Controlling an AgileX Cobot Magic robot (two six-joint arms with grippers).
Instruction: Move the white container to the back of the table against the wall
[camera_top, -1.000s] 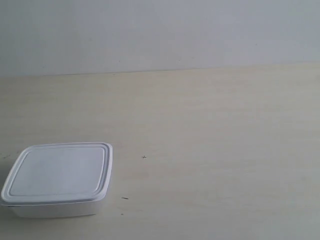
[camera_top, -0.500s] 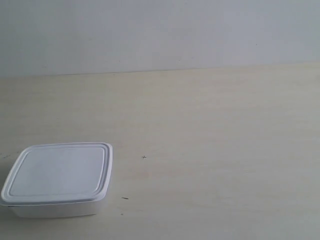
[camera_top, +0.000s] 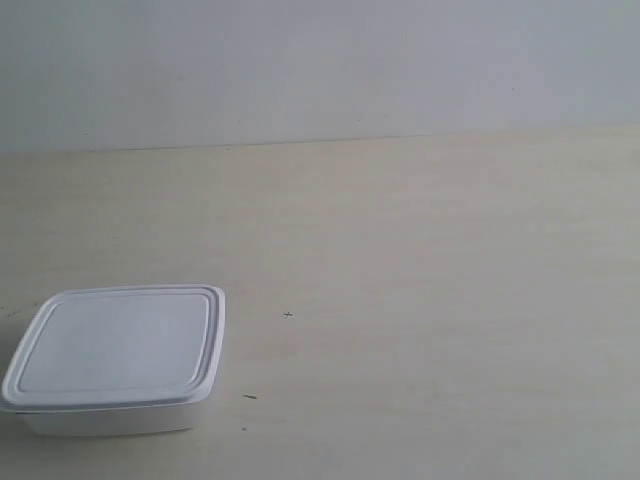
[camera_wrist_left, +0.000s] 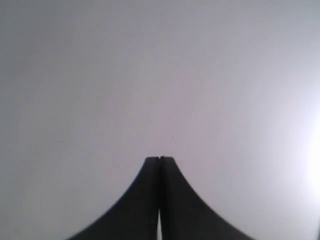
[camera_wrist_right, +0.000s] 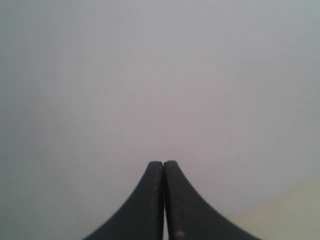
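The white container (camera_top: 118, 355), a shallow rectangular box with its rimmed lid on, sits at the near left of the cream table (camera_top: 420, 300) in the exterior view, far from the pale grey wall (camera_top: 320, 70) behind. Neither arm shows in that view. My left gripper (camera_wrist_left: 159, 159) is shut with nothing between its dark fingers, facing only plain wall (camera_wrist_left: 150, 75). My right gripper (camera_wrist_right: 163, 163) is likewise shut and empty before the wall (camera_wrist_right: 150, 75), with a sliver of table (camera_wrist_right: 295, 215) at one corner.
A few tiny dark specks (camera_top: 288, 315) mark the tabletop to the right of the container. The table meets the wall along a straight line across the exterior view.
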